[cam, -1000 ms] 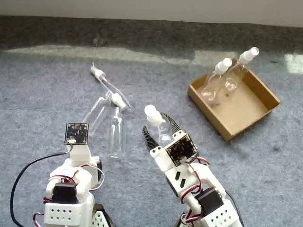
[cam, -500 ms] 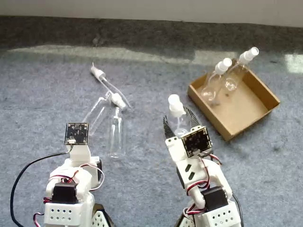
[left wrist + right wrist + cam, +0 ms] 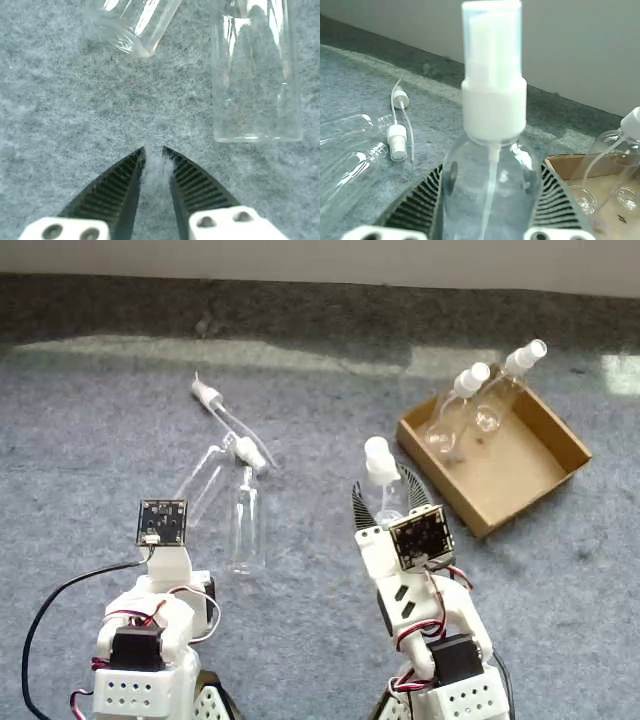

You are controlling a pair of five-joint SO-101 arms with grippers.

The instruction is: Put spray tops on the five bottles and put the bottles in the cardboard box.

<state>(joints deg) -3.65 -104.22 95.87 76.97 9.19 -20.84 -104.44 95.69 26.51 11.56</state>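
**Change from the earlier frames.** In the high view the right arm has swung from the centre of the carpet [image 3: 90, 440] toward 3 o'clock. It has carried its bottle [image 3: 490, 165] with it. The move slowed over the last half second. The bottle now stands closer to the cardboard box [image 3: 525, 465], which lies at 2 o'clock of it and apart from it. The left arm, the loose parts and the contents of the box have not moved.

**Right gripper** [image 3: 386, 492]. The jaws are closed partway around the clear body of the bottle, one ribbed finger [image 3: 417, 202] pressed on each side. The bottle is upright, and its white spray top [image 3: 493, 95] is already fitted and rises above the fingers.

**Left gripper** [image 3: 153, 150]. The jaws are all but closed, with a thin strip of carpet between the tips. They hold and touch nothing. The flat bases of two uncapped bottles lie just beyond the tips.

**Task objects, high view.** The two uncapped bottles, [image 3: 243, 525] and [image 3: 203, 483], lie on the carpet at 9 o'clock of the right gripper. Two loose spray tops, [image 3: 207, 394] and [image 3: 250, 454], lie at 10 to 11 o'clock of it, the nearer one by the bottle necks. Two capped bottles, [image 3: 450, 420] and [image 3: 498, 395], lie in the box, their tops pointing toward 1 o'clock over its far rim.
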